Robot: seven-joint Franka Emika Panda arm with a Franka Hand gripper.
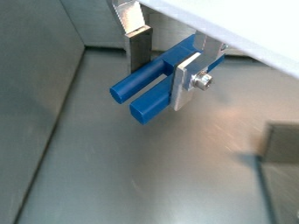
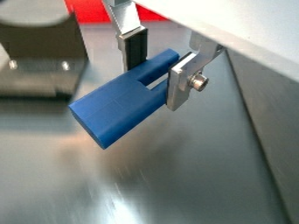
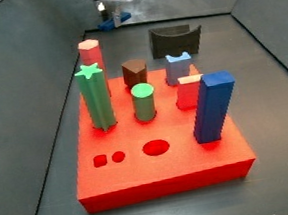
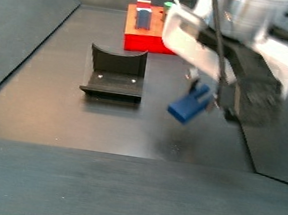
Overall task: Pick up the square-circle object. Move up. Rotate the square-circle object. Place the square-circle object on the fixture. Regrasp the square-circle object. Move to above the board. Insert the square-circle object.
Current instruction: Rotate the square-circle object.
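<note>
Wrist views are showing the square-circle object [image 1: 152, 83] being clamped between the closed-in fingers of the gripper [image 1: 163, 63], tilted above the floor. Rotation is judged under way; next, the fixture [image 4: 113, 73], well apart, is needing to be approached for placement.

The gripper [image 2: 163, 63], high over the grey floor [image 1: 176, 175] behind the board, has silver fingers [image 2: 184, 80] with dark pads and holds the plain blue square-circle object [image 2: 117, 109]. The fixture [image 4: 114, 72] is nearly black. The board [image 3: 161, 158] is red and carries green [image 3: 95, 96], brown [image 3: 134, 73], blue [image 3: 213, 106] and red pegs [image 3: 189, 91].
</note>
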